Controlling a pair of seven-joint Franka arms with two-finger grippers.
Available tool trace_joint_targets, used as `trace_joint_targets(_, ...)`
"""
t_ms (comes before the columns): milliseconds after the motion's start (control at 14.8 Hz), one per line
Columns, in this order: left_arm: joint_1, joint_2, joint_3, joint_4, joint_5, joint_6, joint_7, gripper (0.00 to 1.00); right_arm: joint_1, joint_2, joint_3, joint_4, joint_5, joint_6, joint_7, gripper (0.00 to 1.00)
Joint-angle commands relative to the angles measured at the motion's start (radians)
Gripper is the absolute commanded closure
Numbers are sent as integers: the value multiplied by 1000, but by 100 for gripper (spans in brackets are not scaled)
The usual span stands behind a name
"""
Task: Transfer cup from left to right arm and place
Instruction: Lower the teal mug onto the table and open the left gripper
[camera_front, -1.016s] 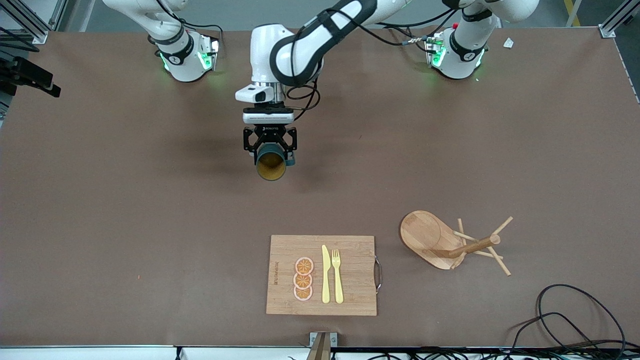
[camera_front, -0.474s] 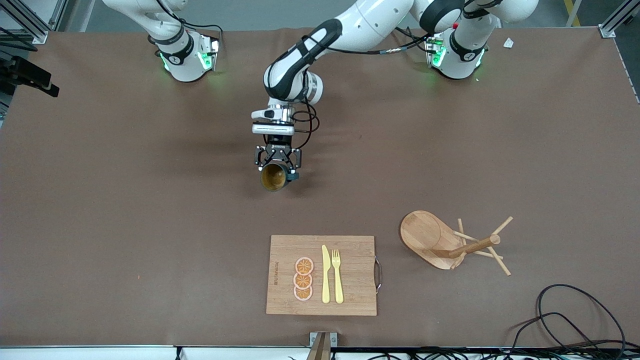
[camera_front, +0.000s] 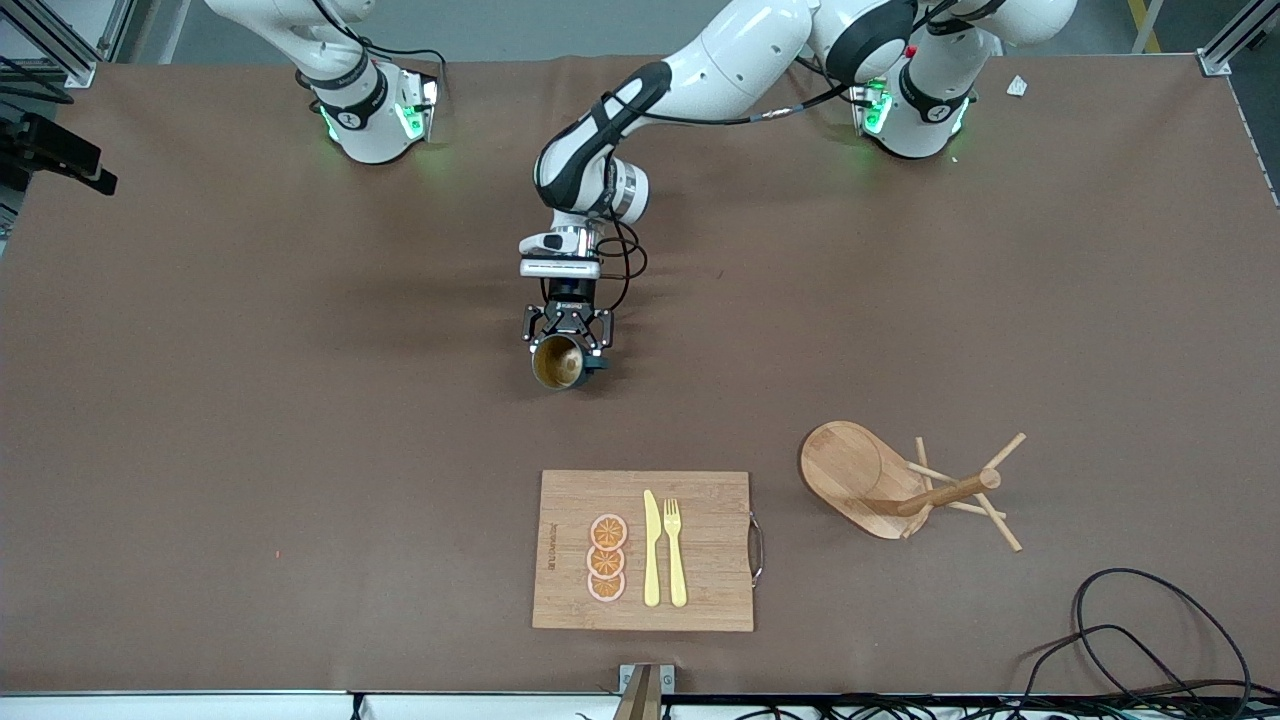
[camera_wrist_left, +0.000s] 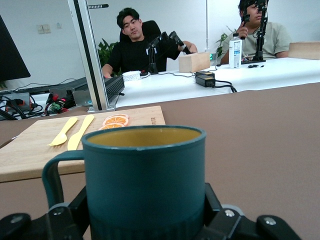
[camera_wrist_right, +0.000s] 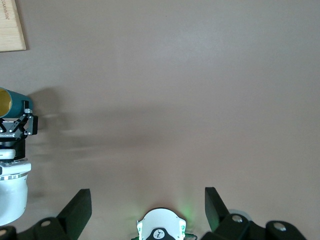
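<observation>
Left hand (camera_front: 567, 335) is clamped on the cup (camera_front: 560, 364) and has dropped low over mid-bench, sliding toward six o'clock in the front view, toward the cutting board (camera_front: 700, 600). Cup looks about to be set down, mouth up. Right hand (camera_wrist_right: 148, 202) waits high near its base, fingers spread wide, holding nothing — handover not yet begun.

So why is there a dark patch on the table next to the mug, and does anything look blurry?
Front view: soft shadow of the left gripper and cup on the table, lit from overhead. Right wrist view: the same shadow smears beside the cup. Left wrist view: cup sharp, nothing badly blurred.
</observation>
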Motion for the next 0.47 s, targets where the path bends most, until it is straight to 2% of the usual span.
trace_joint_targets(0,-19,43,12,33,43,-42,-34,49,-24,29,11,1,-6,17,-4,0)
trace_joint_targets(406,-50,79,12,50,45,-80,-43,47,-59,154,11,4,-6,28,-15,0)
